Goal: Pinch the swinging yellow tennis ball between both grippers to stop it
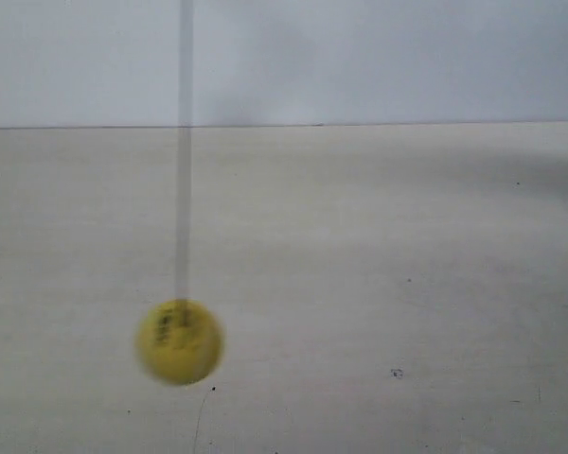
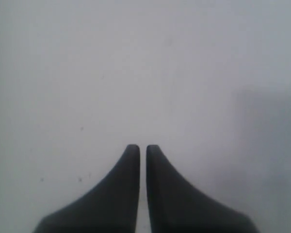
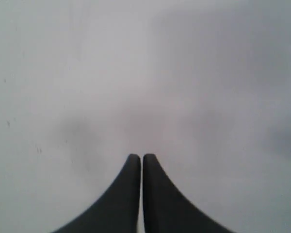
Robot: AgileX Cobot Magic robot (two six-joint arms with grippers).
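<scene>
The yellow tennis ball [image 1: 179,341] hangs blurred by motion at the lower left of the exterior view, dark marks on its face, its string [image 1: 183,189] running straight up out of frame. Neither arm shows in the exterior view. In the left wrist view my left gripper [image 2: 142,148] has its two black tapered fingers drawn together with only a thin slit between them and nothing held, over a bare pale surface. My right gripper [image 3: 142,157] in the right wrist view is likewise shut with nothing in it. The ball appears in neither wrist view.
A pale tabletop [image 1: 407,284] with a few dark specks fills the exterior view, meeting a plain light wall [image 1: 379,57] at the back. A thin dark scratch marks the tabletop below the ball.
</scene>
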